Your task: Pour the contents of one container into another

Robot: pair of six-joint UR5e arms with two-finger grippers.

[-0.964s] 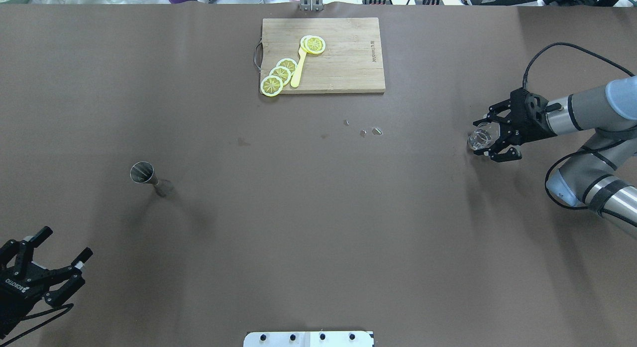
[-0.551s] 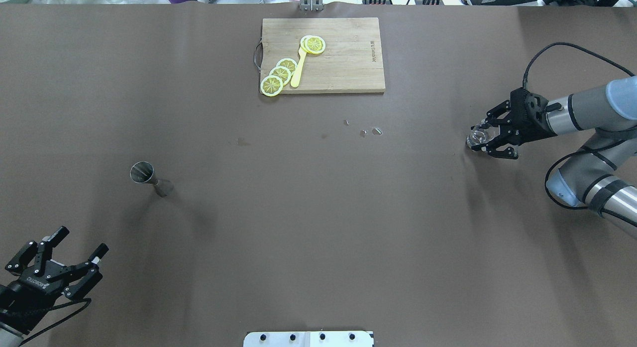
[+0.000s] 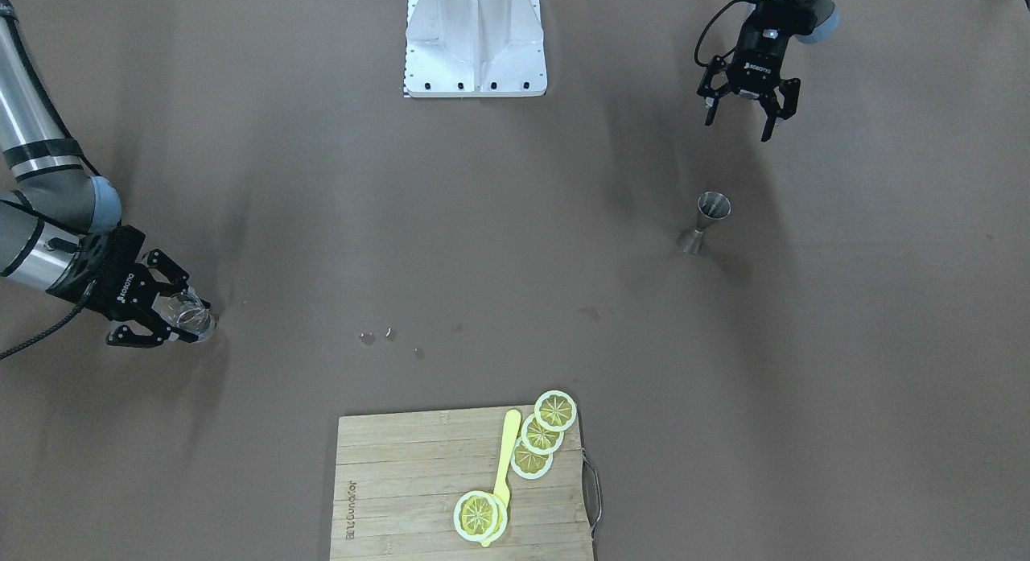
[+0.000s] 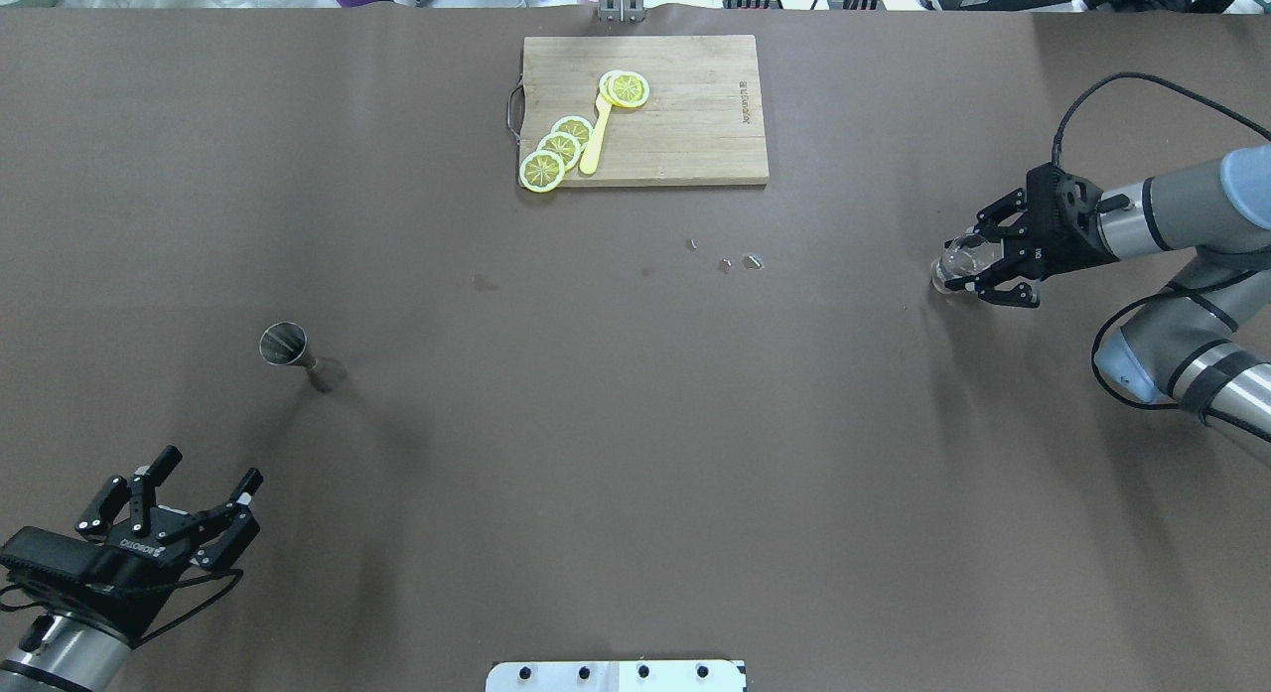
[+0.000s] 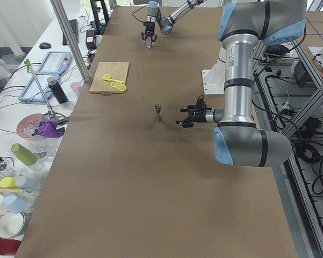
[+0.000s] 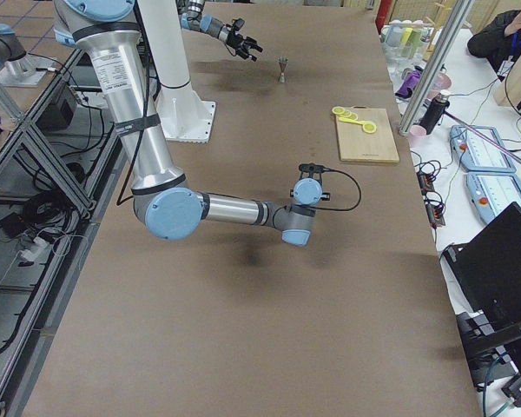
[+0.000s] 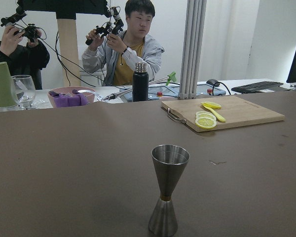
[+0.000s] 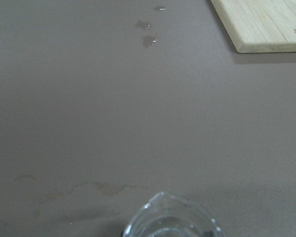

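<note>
R claw (image 4: 971, 267) is seen narrowed round the glass cup (image 4: 953, 265), which sits btwn its fingertips, low at the table. A grip is judged made, tho contact isn't plainly shown. L claw (image 4: 207, 471) is held wide open, w/ nothing in it. The jigger (image 4: 288, 346) stands upright, long axis vertical, ahead of the L claw & near it, well apart from the R claw. The L arm is thus judged nearer for pick-up. The jigger's open mouth & dead-ahead line are shown by the L wrist view. The spacing is given by the overhead. In the R wrist view only the cup's spouted rim is shown, no fingers.
</note>
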